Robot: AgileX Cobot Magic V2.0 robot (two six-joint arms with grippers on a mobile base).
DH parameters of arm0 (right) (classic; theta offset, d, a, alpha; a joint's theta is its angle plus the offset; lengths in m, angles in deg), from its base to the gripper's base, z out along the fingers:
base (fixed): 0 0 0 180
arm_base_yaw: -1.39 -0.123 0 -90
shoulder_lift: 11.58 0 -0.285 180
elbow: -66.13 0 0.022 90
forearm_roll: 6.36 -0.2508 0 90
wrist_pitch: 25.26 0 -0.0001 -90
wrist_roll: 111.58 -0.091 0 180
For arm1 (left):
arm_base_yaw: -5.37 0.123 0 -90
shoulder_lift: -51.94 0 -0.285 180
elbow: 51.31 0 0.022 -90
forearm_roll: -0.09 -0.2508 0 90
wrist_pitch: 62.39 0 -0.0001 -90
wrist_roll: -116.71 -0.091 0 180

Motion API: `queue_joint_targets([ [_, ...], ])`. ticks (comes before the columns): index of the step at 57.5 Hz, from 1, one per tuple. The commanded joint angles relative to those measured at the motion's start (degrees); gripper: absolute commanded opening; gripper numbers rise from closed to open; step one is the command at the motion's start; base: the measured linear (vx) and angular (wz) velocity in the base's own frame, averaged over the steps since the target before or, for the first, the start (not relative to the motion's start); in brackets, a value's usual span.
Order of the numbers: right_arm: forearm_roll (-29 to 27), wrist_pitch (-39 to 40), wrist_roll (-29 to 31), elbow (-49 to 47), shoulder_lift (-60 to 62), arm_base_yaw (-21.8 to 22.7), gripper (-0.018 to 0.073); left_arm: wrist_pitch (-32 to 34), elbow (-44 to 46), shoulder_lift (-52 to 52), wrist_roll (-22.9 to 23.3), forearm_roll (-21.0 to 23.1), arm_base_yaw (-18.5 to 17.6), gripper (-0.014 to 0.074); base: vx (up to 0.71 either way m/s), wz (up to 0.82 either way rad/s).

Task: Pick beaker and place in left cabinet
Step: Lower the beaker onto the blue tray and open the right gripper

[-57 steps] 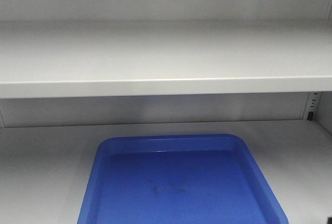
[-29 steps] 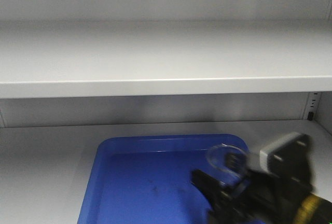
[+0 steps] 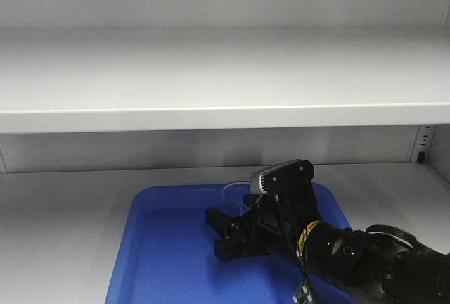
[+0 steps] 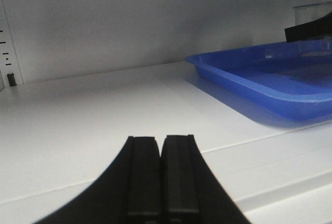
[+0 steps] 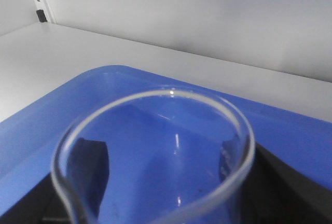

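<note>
Inside the cabinet (image 3: 211, 79), the right claw (image 3: 232, 230) reaches over a blue tray (image 3: 162, 262) on the lower shelf. Its jaws are closed around a clear glass beaker (image 5: 155, 151), gripping the wall on both sides below the rim. The beaker stands upright between the jaws, its open mouth just in front of the wrist camera, over the tray's far half. It looks light, rigid, smooth and breakable, so a gentle hold low on the wall seems safest. The left claw (image 4: 161, 177) sits with jaws pressed together, empty, the tray to its right.
</note>
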State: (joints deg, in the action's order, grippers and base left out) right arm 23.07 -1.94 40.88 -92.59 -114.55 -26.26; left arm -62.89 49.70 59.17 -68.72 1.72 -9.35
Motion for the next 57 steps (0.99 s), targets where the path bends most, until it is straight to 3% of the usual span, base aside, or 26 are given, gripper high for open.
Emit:
queue_joint_targets([
  [1, -0.95, 4.97, 0.51, -1.91, 2.31, 0.2, 0.0052, 4.81, -0.94, -1.11, 0.19, 0.47, -0.22, 0.0001, 0.0, 0.0],
  [36, -0.95, 3.11, 0.26, -1.91, 2.29, 0.2, 0.0545, 4.81, -0.94, -1.11, 0.19, 0.47, -0.22, 0.0001, 0.0, 0.0],
  [57, -0.95, 1.92, 0.26, -1.91, 2.29, 0.2, 0.0582, 4.81, -0.94, -1.11, 0.19, 0.47, -0.22, 0.0001, 0.0, 0.0],
])
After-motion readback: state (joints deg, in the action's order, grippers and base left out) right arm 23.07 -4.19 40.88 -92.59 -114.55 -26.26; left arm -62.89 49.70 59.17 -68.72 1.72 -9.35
